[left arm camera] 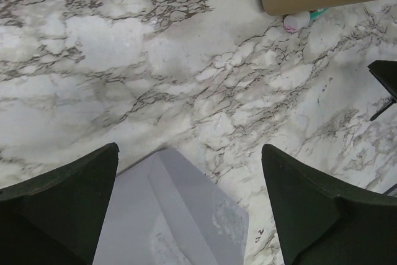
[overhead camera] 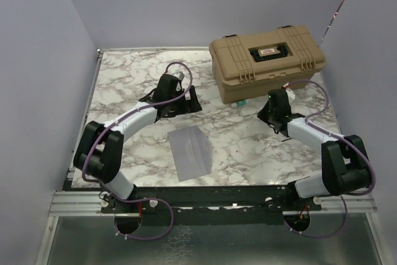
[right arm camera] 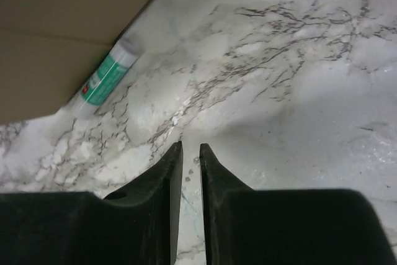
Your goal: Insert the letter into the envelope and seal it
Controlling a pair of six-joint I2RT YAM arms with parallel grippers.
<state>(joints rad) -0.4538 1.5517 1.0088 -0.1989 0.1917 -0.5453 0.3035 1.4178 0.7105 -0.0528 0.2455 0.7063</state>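
Note:
The blue-grey envelope [overhead camera: 191,152] lies flat on the marble table near the front middle; its far corner shows in the left wrist view [left arm camera: 177,215], with a diagonal fold line across it. The tan letter is not in view. My left gripper [overhead camera: 180,105] hovers just beyond the envelope's far end, its fingers [left arm camera: 62,203] wide open and empty. My right gripper [overhead camera: 270,111] is right of centre, near the toolbox. In the right wrist view its jaws [right arm camera: 190,148] are shut to a thin slit, with nothing between them.
A tan toolbox [overhead camera: 267,60] stands at the back right. A green-and-white glue stick [right arm camera: 102,79] lies against its front side, also seen from above [overhead camera: 240,102] and in the left wrist view [left arm camera: 301,20]. Grey walls enclose the table.

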